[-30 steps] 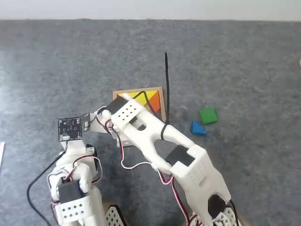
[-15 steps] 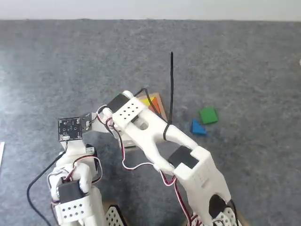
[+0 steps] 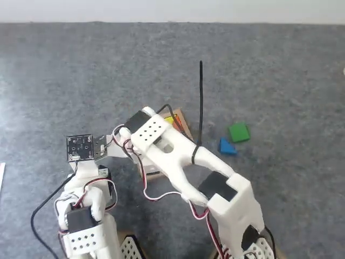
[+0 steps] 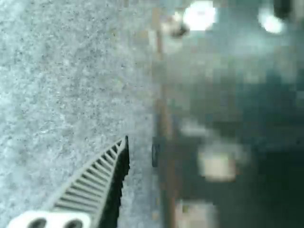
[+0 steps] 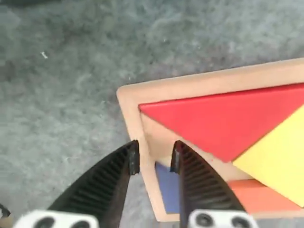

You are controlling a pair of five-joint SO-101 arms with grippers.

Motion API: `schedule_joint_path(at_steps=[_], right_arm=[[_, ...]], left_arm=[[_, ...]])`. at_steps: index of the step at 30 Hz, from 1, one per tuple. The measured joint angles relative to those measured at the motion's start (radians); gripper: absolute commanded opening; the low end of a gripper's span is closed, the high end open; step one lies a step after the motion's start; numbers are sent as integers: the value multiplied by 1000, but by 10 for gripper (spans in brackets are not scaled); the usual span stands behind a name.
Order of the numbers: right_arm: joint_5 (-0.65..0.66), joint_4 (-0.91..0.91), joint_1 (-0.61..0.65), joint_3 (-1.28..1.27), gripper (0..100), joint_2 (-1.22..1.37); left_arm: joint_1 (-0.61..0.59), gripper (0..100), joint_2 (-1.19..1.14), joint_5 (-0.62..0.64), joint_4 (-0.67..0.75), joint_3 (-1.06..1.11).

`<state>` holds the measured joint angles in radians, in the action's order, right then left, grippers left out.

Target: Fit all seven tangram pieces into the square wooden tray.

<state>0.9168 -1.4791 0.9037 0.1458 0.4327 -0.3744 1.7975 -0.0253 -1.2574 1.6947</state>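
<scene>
The square wooden tray (image 5: 190, 83) is laid on the grey carpet (image 3: 81, 70). A red triangle (image 5: 218, 123), a yellow piece (image 5: 275, 161), an orange piece (image 5: 256, 194) and a dark blue piece (image 5: 166, 187) are seated in it, and bare floor is seen beside the red triangle. Well apart from the tray, a green piece (image 3: 238, 131) and a blue triangle (image 3: 226, 146) are left close together on the carpet. Most of the tray is covered in the high view by the right arm (image 3: 178, 156), which is stretched over it. The right gripper (image 5: 154, 156) is held slightly apart astride the tray's rim near a corner, one finger outside, one inside. The left arm (image 3: 86, 216) is folded back beside it.
</scene>
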Motion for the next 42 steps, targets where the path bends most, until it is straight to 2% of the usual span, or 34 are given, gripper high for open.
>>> schedule_joint_path(at_steps=[8,12,16,20,27,33,42], right_arm=[[0,25,-81,-133,102,-135],[-5,153,-84,-249,102,-152],[-175,301,-86,-298,102,-152],[-347,347,-83,-298,102,-152],[-476,324,-77,-298,102,-152],[-523,295,-61,-298,102,-152],[-491,295,-83,-302,98,-120]], left_arm=[[0,80,0,0,0,0],[0,80,0,0,0,0],[0,80,0,0,0,0],[0,80,0,0,0,0],[0,80,0,0,0,0],[0,80,0,0,0,0],[0,80,0,0,0,0]])
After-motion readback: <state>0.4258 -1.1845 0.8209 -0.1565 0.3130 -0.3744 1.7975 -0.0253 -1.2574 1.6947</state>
